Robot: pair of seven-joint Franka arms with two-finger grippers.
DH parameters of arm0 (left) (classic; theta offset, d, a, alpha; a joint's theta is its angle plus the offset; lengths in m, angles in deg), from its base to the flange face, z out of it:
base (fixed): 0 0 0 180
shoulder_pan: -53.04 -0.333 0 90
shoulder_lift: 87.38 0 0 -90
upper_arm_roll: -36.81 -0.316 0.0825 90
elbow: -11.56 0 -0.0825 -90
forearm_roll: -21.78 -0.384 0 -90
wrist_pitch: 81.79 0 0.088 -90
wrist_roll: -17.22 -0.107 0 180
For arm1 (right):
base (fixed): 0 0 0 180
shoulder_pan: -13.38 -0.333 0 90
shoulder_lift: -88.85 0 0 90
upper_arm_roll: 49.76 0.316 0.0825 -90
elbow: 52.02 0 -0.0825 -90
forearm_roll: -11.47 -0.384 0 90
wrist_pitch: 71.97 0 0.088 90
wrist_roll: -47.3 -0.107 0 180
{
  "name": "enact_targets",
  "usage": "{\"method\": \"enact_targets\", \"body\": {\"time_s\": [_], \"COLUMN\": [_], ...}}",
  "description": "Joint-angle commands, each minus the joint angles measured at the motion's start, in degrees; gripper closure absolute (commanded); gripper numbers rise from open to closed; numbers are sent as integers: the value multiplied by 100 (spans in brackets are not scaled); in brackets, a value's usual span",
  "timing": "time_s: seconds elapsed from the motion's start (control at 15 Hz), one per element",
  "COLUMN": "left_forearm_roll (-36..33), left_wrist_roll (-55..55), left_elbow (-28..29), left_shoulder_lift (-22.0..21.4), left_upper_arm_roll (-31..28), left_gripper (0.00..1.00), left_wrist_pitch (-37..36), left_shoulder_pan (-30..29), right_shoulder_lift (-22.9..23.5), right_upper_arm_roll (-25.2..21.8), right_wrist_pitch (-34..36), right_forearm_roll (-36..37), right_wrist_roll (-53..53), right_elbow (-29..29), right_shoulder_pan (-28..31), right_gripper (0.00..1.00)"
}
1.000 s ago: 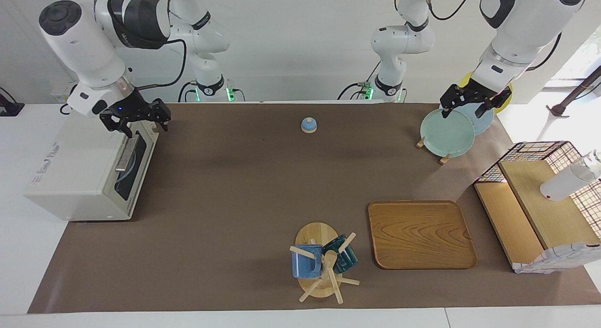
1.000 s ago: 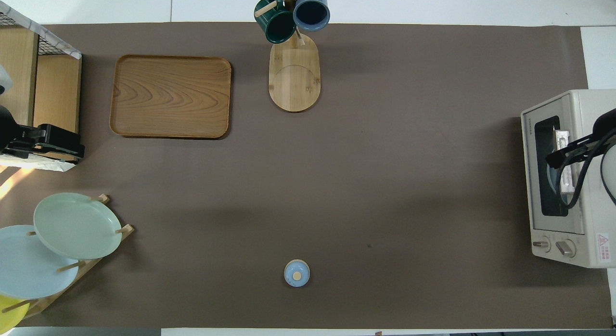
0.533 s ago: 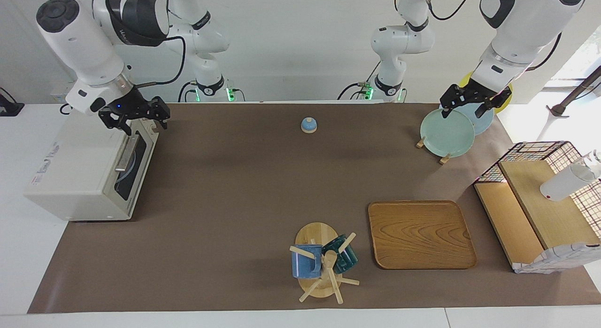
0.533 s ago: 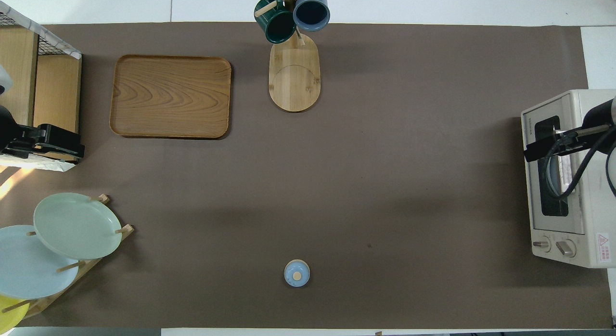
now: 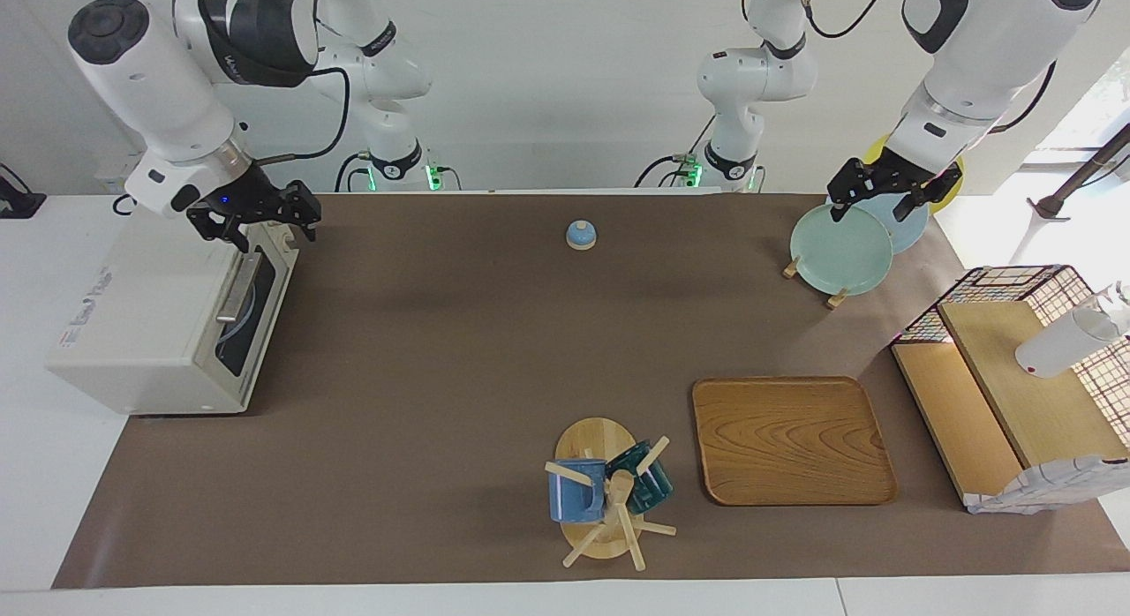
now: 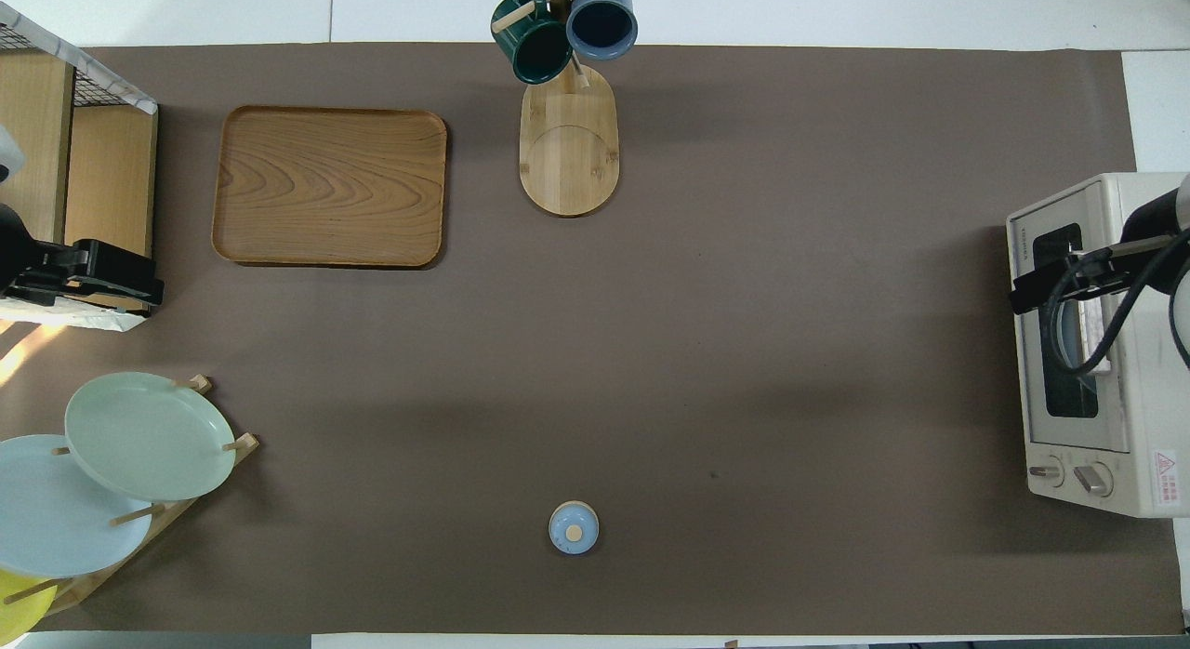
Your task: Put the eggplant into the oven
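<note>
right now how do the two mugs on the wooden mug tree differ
The blue mug is light blue and looks a little larger; the green mug is dark teal green. The blue mug hangs toward the right arm's end of the mug tree, the green mug toward the left arm's. Both hang tilted on wooden pegs.

We see a matt brown paper-like mat (image 5: 441, 360) over the smooth white table (image 5: 35, 510). The tray (image 5: 792, 439) at nine o'clock of the mug stand (image 5: 596, 497) is grained, satin wood. The oven (image 5: 159, 325) looks off-white painted metal with a dark glass door; the plates (image 5: 840, 248) are glossy glazed ceramic.
</note>
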Motion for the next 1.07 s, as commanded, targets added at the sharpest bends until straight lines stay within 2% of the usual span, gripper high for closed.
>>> {"method": "enact_targets", "body": {"time_s": [0.0,1.0], "left_forearm_roll": [-100,-100], "left_wrist_roll": [37,37], "left_elbow": [-11,-11], "left_shoulder_lift": [6,6], "left_upper_arm_roll": [42,42], "left_gripper": [0,0], "left_wrist_pitch": [-19,-19], "left_shoulder_pan": [-53,-53], "right_shoulder_lift": [171,-137], "right_upper_arm_roll": [26,17], "right_wrist_pitch": [238,185], "right_forearm_roll": [36,-16], "right_wrist_roll": [-158,-175], "right_elbow": [-337,-310], "right_shoulder_pan": [-17,-26], "right_gripper": [0,0]}}
